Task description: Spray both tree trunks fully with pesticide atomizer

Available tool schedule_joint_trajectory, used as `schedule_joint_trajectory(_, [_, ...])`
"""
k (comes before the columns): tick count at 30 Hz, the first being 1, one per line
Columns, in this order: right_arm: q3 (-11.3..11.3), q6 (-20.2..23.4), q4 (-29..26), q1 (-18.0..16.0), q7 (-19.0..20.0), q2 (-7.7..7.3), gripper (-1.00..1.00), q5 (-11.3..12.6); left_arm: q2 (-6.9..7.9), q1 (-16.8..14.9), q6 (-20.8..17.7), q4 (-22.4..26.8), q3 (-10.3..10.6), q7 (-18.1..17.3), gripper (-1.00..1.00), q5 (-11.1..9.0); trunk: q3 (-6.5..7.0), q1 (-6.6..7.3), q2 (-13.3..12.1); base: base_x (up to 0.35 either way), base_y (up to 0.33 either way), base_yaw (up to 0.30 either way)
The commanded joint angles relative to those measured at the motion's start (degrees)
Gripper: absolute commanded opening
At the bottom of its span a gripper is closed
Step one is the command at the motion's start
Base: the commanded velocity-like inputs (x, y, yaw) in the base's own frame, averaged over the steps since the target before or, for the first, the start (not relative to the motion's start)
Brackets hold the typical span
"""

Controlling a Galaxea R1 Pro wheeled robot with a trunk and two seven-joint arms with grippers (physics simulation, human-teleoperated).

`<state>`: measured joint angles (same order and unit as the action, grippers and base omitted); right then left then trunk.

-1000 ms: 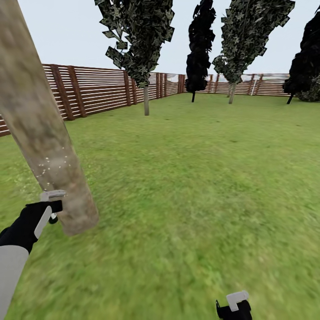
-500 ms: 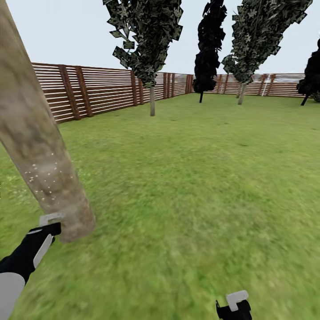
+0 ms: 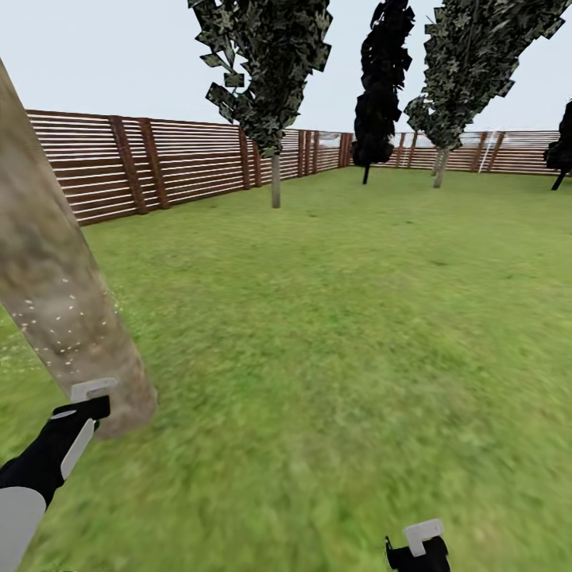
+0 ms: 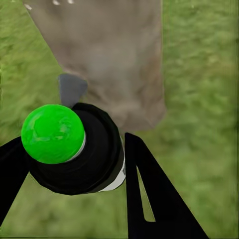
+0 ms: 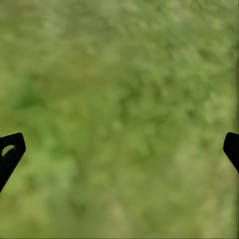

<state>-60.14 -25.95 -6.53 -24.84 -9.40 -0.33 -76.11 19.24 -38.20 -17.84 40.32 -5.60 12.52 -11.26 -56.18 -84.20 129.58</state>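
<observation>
Atomizer (image 4: 74, 149) in left end effector (image 4: 69, 169), green-topped, facing trunk (image 4: 109, 55)

Rough mottled bark on the tree trunk (image 3: 56, 310) (white-flecked), slatted wooden fence (image 3: 159, 163).

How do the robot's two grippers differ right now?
The left gripper is shut on the atomizer, whose top glows green, while the right gripper is spread open and empty. The left one sits close to the speckled tree trunk; the right one hangs over bare grass. Both have black fingers.
</observation>
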Motion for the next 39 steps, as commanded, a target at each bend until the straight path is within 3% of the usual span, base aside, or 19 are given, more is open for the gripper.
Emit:
schedule_joint_trajectory(1, [-0.32, -0.15, 0.11, -0.04, -0.36, 0.01, 1.0, -0.62, 0.01, -0.03, -0.27, 0.11, 0.08, 0.32, -1.0, -0.49, -0.05, 0.0, 0.02, 0.143, -0.269, 0.24])
schedule_joint_trajectory(9, [-0.25, -0.15, 0.2, -0.04, -0.36, 0.06, 1.0, -0.62, 0.0, -0.03, -0.32, 0.08, 0.09, 0.38, -1.0, -0.33, -0.05, 0.0, 0.02, 0.163, -0.256, 0.27])
schedule_joint_trajectory(14, [-0.24, -0.15, 0.2, -0.04, -0.36, 0.07, 1.0, -0.62, 0.09, -0.03, -0.33, -0.9, 0.07, 4.5, -1.0, -0.64, -0.05, 0.0, 0.02, 0.209, -0.222, 0.246])
schedule_joint_trajectory(30, [-0.24, -0.15, 0.2, -0.04, -0.36, 0.07, 1.0, -0.62, 0.09, -0.03, -0.18, -1.12, 0.07, 4.71, -1.0, -0.78, -0.05, 0.0, 0.02, 0.233, -0.185, 0.012])
schedule_joint_trajectory(39, [-0.24, -0.15, 0.26, -0.04, -0.36, 0.16, 1.0, -0.62, 0.09, -0.03, -0.18, -1.12, 0.06, 4.71, -1.0, -0.78, -0.05, 0.0, 0.02, 0.174, -0.226, 0.254])
